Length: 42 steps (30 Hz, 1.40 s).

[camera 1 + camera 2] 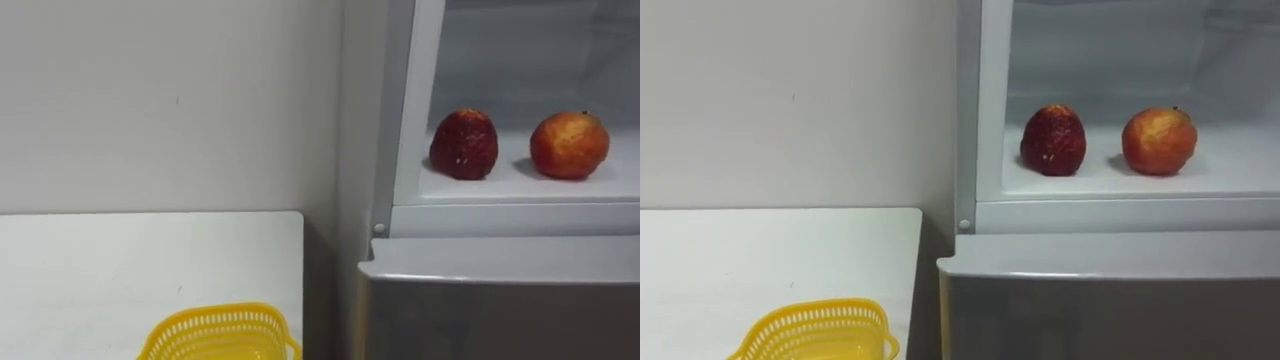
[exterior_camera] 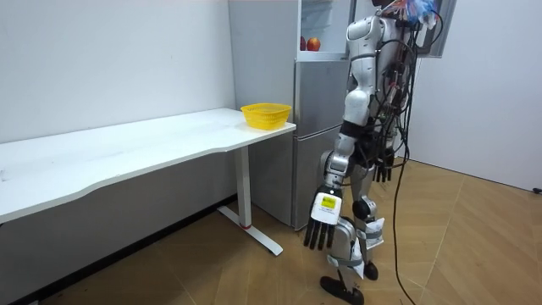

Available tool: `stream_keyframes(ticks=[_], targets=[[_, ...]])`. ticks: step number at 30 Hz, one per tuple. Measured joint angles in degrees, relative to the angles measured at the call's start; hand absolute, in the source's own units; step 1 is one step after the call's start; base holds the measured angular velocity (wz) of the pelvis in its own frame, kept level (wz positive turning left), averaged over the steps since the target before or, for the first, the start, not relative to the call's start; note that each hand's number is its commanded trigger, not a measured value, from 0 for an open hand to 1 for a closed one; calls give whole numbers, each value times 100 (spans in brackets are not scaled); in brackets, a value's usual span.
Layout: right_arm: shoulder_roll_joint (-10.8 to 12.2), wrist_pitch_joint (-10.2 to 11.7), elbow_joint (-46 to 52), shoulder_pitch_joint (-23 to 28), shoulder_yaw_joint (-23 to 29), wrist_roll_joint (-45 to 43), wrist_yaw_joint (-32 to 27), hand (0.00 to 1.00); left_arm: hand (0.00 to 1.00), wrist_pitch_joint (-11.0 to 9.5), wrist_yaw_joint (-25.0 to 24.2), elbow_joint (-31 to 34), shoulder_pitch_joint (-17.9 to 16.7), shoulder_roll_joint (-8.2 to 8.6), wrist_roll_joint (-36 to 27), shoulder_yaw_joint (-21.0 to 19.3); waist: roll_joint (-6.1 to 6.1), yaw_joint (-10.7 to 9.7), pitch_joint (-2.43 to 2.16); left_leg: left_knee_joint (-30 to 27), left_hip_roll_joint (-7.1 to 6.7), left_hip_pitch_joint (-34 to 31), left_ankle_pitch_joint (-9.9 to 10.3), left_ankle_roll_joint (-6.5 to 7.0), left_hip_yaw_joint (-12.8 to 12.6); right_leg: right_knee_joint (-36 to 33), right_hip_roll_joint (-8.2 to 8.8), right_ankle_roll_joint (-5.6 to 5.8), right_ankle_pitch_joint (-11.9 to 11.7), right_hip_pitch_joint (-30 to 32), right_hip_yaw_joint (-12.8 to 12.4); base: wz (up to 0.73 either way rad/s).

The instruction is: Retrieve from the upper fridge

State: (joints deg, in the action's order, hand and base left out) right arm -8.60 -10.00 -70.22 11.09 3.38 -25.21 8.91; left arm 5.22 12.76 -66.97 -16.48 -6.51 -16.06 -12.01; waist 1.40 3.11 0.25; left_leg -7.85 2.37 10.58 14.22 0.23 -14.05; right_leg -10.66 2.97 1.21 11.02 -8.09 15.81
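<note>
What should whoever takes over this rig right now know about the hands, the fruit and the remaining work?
Left hand: open, hanging at its side, empty.
Right hand: hanging by the far hip.
Upper fridge compartment stands open; dark red fruit and orange-red fruit sit apart inside it.
Yellow basket on the white table, left of the fridge.
Done: robot stands before the fridge.
Left: reach in, take fruit out.
</note>
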Motion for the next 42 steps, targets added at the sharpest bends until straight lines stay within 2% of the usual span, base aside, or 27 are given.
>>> stream_keyframes(ticks=[2, 4, 9, 12, 21, 25, 29, 32, 34, 35, 37, 38, 39, 41, 42], targets=[[0, 2, -28, -55, -64, -1, 1, 0, 0, 69, -247, 10, 142, 4, 397, 98, 26, -13, 5, -7, -2, -1, -1, 0, -2, -3, -1, -1, 1, 21, -9, -2], [0, -13, -30, -93, -233, -5, 13, 0, 0, 102, -507, 80, 402, 0, 985, 185, -7, -29, -7, -54, -5, -60, 0, 0, -9, -1, 0, -15, 13, 90, -51, -5], [0, -14, -32, -236, -299, -11, 44, 0, 0, 146, -782, 169, 656, -60, 1638, 626, -49, -176, -14, -109, -9, -153, -1, 1, -33, -3, -7, -16, 15, 200, -129, -5], [6, -23, -34, -274, -409, -2, 24, 0, 0, 201, -924, 185, 757, -78, 2018, 674, -77, -223, -34, -112, -13, -203, -2, 1, -45, -3, -6, -14, 14, 255, -147, -4], [13, -94, 91, -285, -454, -16, -186, 0, 0, 310, -1107, 183, 790, -95, 2325, 672, -72, -305, -32, -123, -9, -199, -2, 0, -73, 0, -11, -8, 19, 268, -204, -2], [13, -71, 218, -297, -433, 3, -327, 0, 0, 309, -1117, 193, 780, -107, 2387, 695, -73, -314, -30, -123, -9, -209, -2, 0, -122, -2, -15, -8, 21, 308, -254, -4], [14, 13, 393, -238, -432, 32, -519, 0, 0, 283, -1094, 311, 694, -131, 2415, 893, -75, -343, -28, -122, -6, -191, -2, 0, -146, 3, -20, -8, 21, 317, -304, -6], [12, 60, 999, -59, -412, -73, -613, 0, 0, 263, -1097, 471, 603, -139, 2597, 940, -87, -445, -32, -118, -5, -217, -2, 0, -159, -27, -19, -11, 23, 383, -324, -4], [11, 97, 2114, 156, -257, -69, -659, 0, 0, 216, -1115, 516, 629, -147, 2693, 1055, -72, -463, -14, -121, 0, -308, -3, 2, -232, -104, -24, -21, 15, 552, -414, -21], [16, 144, 2370, 180, -204, 19, -689, 0, 0, 200, -1116, 518, 637, -146, 2693, 1066, -67, -464, -15, -126, 6, -317, -3, 2, -266, -111, -29, -28, 6, 587, -445, -26], [43, 381, 3520, 340, -126, 297, -769, 0, 0, 173, -1119, 648, 641, -151, 2726, 1091, -55, -520, -11, -132, 21, -364, -3, 2, -312, -100, -40, -40, -15, 652, -469, -14], [51, 523, 3996, 397, -140, 337, -780, 0, 0, 125, -1116, 673, 644, -169, 2813, 1112, -66, -560, -29, -134, 26, -401, -3, 1, -328, -102, -50, -45, -22, 694, -475, -3], [52, 557, 4248, 421, -162, 379, -783, 0, 0, 88, -1118, 673, 648, -178, 2817, 1113, -50, -568, -33, -135, 28, -405, -3, 1, -337, -108, -54, -48, -28, 701, -479, -8], [60, 635, 5013, 567, -243, 481, -782, 0, 0, 27, -1122, 740, 611, -193, 2866, 1110, -75, -572, -13, -136, 40, -409, -4, -1, -417, -105, -78, -52, -42, 716, -509, -13], [105, 692, 5567, 709, -279, 480, -783, 0, 0, 9, -1122, 941, 505, -193, 2937, 1107, -39, -579, -42, -138, 44, -408, -5, -3, -461, -99, -108, -52, -42, 725, -570, -16]])
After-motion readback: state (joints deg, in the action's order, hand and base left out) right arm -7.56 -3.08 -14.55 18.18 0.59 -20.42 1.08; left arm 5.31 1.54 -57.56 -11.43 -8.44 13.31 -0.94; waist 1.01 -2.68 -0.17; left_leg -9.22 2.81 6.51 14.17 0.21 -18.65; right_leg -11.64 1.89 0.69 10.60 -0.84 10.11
